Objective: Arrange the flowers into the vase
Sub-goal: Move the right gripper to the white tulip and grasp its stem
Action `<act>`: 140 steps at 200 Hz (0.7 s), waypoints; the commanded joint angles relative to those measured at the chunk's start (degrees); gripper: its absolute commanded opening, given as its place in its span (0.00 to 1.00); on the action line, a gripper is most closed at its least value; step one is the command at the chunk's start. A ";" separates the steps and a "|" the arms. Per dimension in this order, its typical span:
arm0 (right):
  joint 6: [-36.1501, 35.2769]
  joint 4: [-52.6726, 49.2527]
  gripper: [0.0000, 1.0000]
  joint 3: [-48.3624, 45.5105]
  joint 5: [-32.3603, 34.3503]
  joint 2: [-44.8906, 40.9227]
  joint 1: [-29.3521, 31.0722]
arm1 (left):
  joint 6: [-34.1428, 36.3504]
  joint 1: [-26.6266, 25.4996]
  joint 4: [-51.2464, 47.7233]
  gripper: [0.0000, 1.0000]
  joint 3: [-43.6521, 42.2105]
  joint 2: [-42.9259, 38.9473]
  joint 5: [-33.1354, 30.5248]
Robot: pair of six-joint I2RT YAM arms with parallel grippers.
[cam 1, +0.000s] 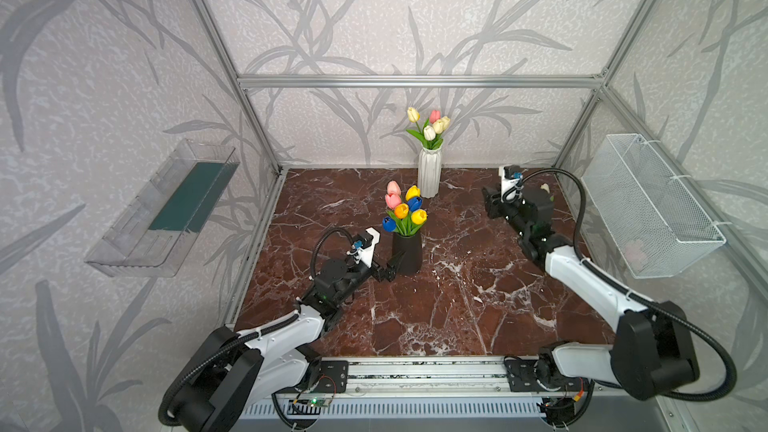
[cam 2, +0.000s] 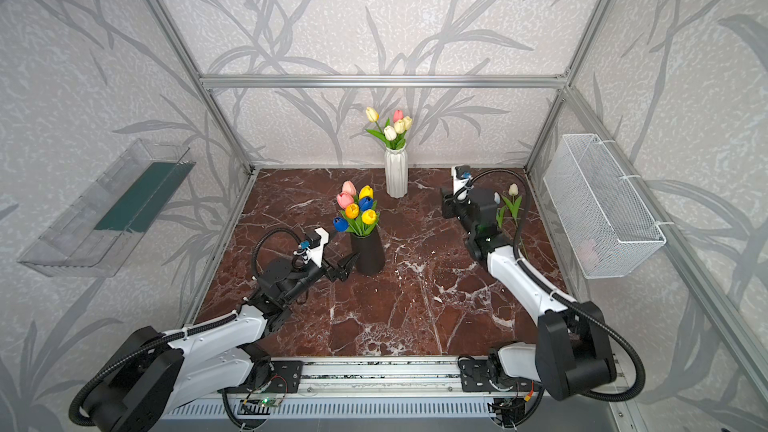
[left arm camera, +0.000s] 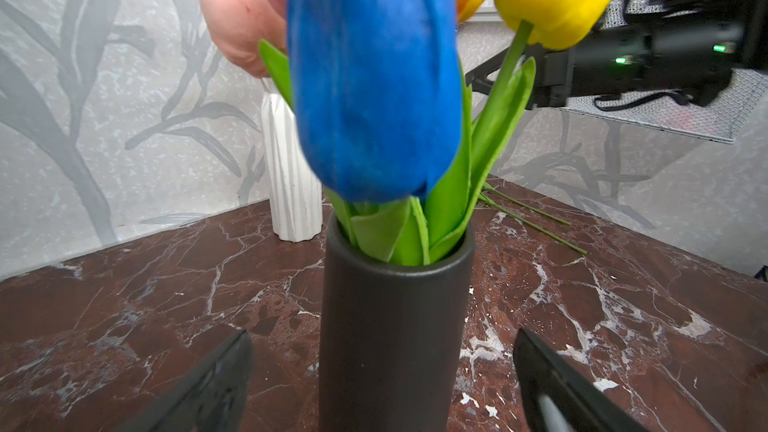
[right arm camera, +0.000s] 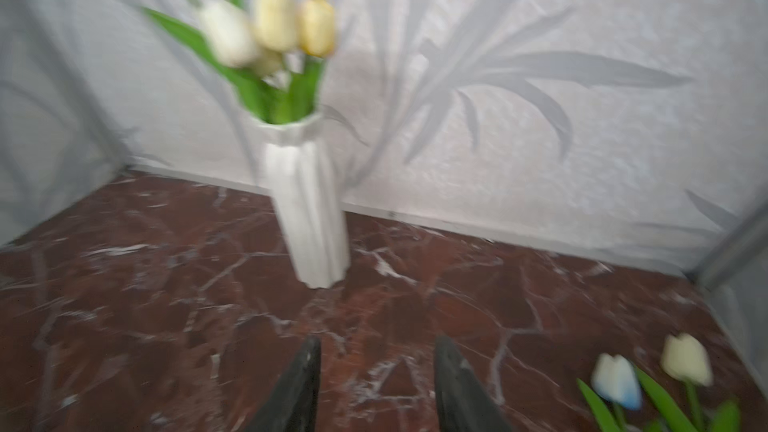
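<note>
The marble surface (cam 1: 457, 305) lies mostly bare toward its front edge. The left fingers (left arm camera: 216, 384) stand wide open just beside the black vase (left arm camera: 395, 326); the right fingers (right arm camera: 295, 388) are partly open, empty.

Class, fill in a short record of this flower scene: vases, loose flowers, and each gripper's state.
black vase: upright, mid-table, holding coloured tulips
white vase: upright at the back, holding pale tulips
loose flowers: cream tulip and white-blue tulip lying on the table
left gripper: open, jaws flanking the black vase
right gripper: open, empty
</note>
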 commanded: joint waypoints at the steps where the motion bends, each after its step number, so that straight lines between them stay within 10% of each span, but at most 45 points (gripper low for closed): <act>1: 1.29 -29.47 0.46 9.52 1.40 9.70 -9.19 | -0.01 0.22 1.66 0.97 0.91 -0.28 1.73; 140: -0.98 -47.60 0.42 28.64 9.00 37.07 -19.75 | 1.26 0.20 -0.26 0.98 -0.74 -1.04 -0.07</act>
